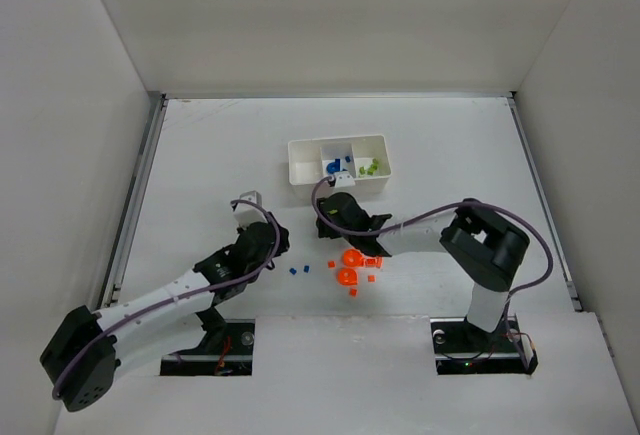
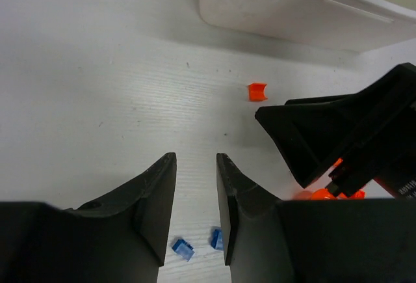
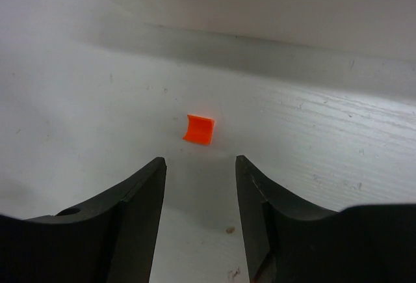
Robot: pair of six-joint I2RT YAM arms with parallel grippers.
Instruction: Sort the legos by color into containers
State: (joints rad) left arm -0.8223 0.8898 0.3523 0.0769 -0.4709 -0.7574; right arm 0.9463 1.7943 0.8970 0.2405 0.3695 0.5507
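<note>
Left arm [image 1: 170, 300]: stretched low, forward and rightward.
Left gripper [image 2: 195, 161]: jaws narrowly parted, gap empty; the other arm's black wrist is ahead-right of its tips.
Right arm [image 1: 480, 250]: elbow folded, forearm reaching leftward.
Right gripper [image 3: 198, 162]: jaws wider apart, gripping nothing.

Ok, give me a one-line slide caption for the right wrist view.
Right gripper, jaws open, lined up on a lone orange brick lying on the table near the white tray.

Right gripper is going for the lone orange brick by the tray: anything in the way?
Nothing visible. The orange brick lies alone on the table just ahead of the open right gripper; the tray stands beyond it.
</note>
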